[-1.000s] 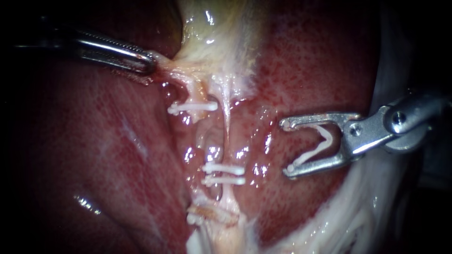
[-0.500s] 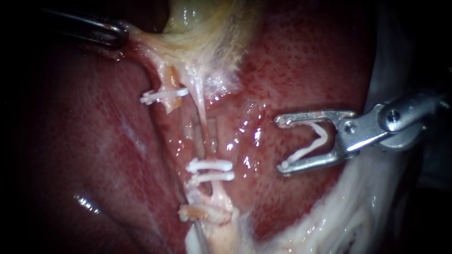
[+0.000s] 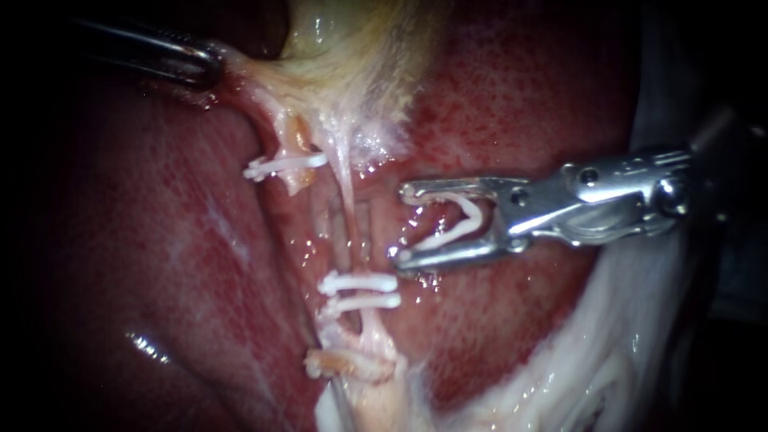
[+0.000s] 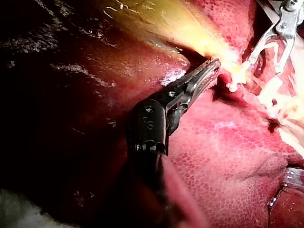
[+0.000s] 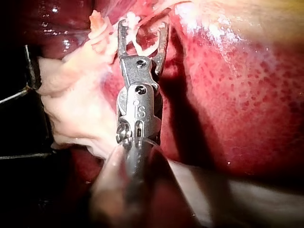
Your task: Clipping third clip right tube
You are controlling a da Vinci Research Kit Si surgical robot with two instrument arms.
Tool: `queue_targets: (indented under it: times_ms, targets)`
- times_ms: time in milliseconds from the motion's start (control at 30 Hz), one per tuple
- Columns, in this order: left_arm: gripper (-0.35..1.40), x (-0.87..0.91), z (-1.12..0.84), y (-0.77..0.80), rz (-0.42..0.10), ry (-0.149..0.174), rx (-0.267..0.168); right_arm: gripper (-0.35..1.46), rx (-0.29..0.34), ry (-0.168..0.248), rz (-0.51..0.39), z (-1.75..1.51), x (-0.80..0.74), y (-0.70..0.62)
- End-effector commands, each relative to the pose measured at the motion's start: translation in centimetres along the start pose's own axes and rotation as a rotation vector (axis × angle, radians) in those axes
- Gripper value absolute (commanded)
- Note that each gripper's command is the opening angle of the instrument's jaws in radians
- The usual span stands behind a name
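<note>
The right tube (image 3: 349, 212) is a thin pale strand running down from the gallbladder (image 3: 352, 64), with two white clips (image 3: 360, 291) across its lower end. The left tube (image 3: 290, 148) bears one clip (image 3: 284, 166). My right instrument (image 3: 402, 226) holds an open white clip (image 3: 456, 224) in wide-spread jaws; its tips lie just right of the right tube, above the two clips. The same loaded clip (image 5: 142, 46) shows between those jaws (image 5: 143, 26) in the right wrist view. My left instrument (image 3: 204, 66) (image 4: 209, 71) is shut on pale tissue at the gallbladder's neck, holding it taut to the upper left.
Red mottled liver (image 3: 160, 240) lies to both sides of the tubes. Pale fatty tissue (image 3: 360, 368) sits below the two clips. A white stringy mass (image 3: 608, 360) fills the lower right beneath my right instrument's shaft.
My left instrument pulled the gallbladder neck up and to the left, stretching the right tube. My right instrument then moved left with its open clip, up to the right tube.
</note>
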Motion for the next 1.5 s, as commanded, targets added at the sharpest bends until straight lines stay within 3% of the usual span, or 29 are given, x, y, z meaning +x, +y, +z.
queue_targets:
  times_ms: [33, 200, 367, 600, 767, 933, 1167, 1300, 1467, 1500]
  targets:
    - [-0.35, 0.00, 0.00, 0.00, 0.000, 0.000, 0.000, 0.50, 0.003, 0.006, 0.008, 0.05, -0.02, 0.02]
    - [-0.35, 0.00, 0.00, 0.00, 0.000, 0.000, 0.000, 0.50, 0.025, 0.021, 0.040, 0.30, -0.12, 0.14]
    - [-0.35, 0.00, 0.01, 0.00, 0.000, 0.000, 0.000, 0.50, 0.058, 0.076, 0.089, 0.41, -0.14, 0.20]
    - [-0.35, 0.00, 0.02, 0.00, 0.000, 0.000, 0.001, 0.50, 0.136, 0.205, 0.171, 0.47, -0.03, 0.21]
    - [-0.35, 0.00, 0.02, -0.01, 0.001, 0.000, 0.000, 0.49, 0.188, 0.266, 0.205, 0.39, 0.15, 0.13]
    - [-0.35, -0.01, 0.02, -0.02, 0.001, 0.000, 0.000, 0.46, 0.200, 0.279, 0.215, 0.31, 0.26, 0.06]
    - [-0.35, -0.02, 0.02, -0.02, 0.001, 0.000, 0.000, 0.31, 0.205, 0.277, 0.239, 0.25, 0.21, 0.09]
    - [-0.35, -0.02, 0.03, -0.02, 0.001, 0.000, 0.001, 0.10, 0.213, 0.275, 0.261, 0.21, 0.19, 0.09]
    - [-0.35, -0.02, 0.03, -0.03, 0.001, 0.000, 0.001, -0.34, 0.242, 0.268, 0.280, 0.20, 0.19, 0.08]
    - [-0.35, -0.02, 0.03, -0.03, 0.001, 0.000, 0.001, -0.35, 0.249, 0.265, 0.290, 0.20, 0.19, 0.08]
